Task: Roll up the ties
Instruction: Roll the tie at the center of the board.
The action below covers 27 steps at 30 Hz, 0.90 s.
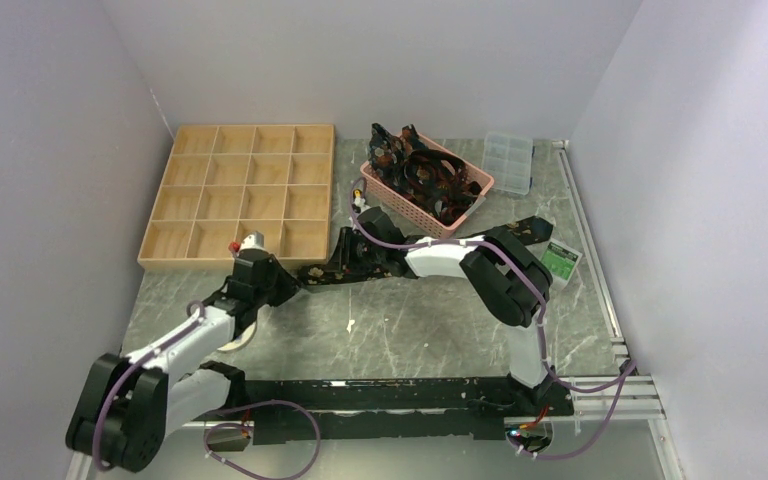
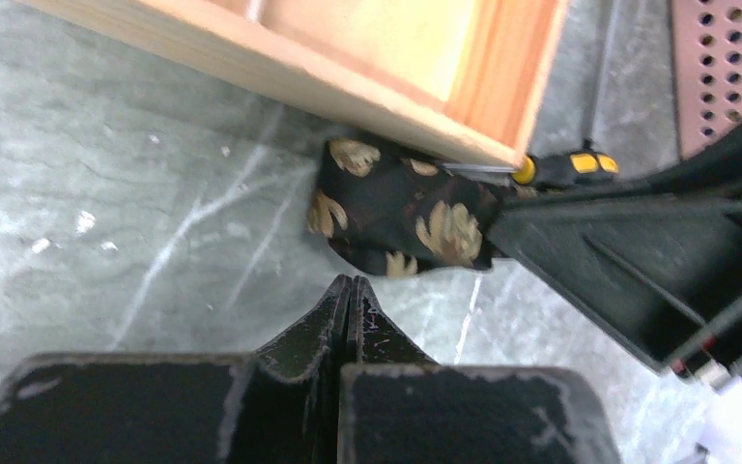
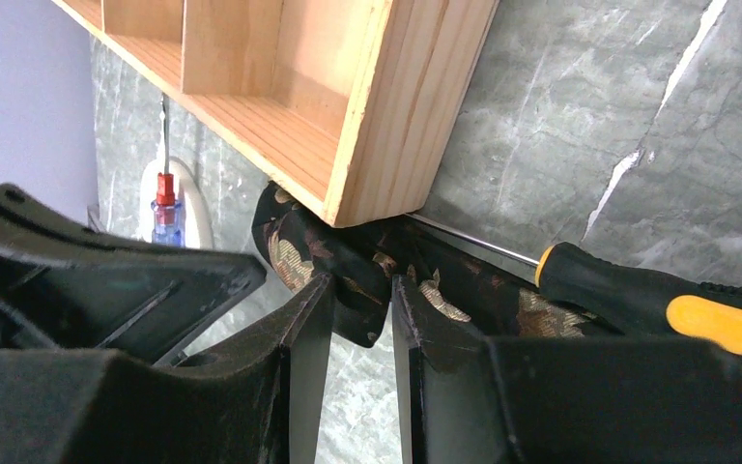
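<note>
Left gripper [image 2: 350, 290], jaws pressed together, sits near the tie [image 2: 396, 213]. Right gripper [image 3: 359, 300] pinches the tie by the tray [image 3: 386, 116]. The green label [image 1: 560, 262] is unreadable.

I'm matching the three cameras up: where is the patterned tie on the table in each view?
Top external: tie at centre, just below the wooden tray's near right corner.
Left wrist: tie at centre, against that corner.
Right wrist: tie at lower centre, under that corner.
Shared landmark: the tray corner.
</note>
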Motion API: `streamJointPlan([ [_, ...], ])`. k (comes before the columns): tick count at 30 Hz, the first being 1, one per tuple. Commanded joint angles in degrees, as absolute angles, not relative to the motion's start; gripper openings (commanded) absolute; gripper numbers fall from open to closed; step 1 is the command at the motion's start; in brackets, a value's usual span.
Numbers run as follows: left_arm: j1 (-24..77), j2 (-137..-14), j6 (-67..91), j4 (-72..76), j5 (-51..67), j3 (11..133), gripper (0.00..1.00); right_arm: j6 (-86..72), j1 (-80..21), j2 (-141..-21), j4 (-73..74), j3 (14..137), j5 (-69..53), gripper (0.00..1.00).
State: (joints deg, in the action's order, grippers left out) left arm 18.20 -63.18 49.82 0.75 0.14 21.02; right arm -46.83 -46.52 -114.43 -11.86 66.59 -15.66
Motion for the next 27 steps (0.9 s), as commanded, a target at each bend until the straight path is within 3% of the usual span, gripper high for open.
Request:
streamJointPlan([
  [1, 18.02, -57.60, 51.19, 0.09, 7.96, 18.12, 0.03, -45.67, -46.27, -114.33, -13.03, 67.65, -16.57, 0.33],
  [11, 18.02, -69.99, 49.55, 2.27, 11.13, 21.74, 0.03, -45.50, -46.40, -114.64, -12.70, 68.42, -16.91, 0.32],
  [27, 17.33, -75.21, 49.49, 0.62, -2.67, 26.73, 0.03, -44.87, -47.01, -114.84, -13.21, 67.14, -17.03, 0.31],
])
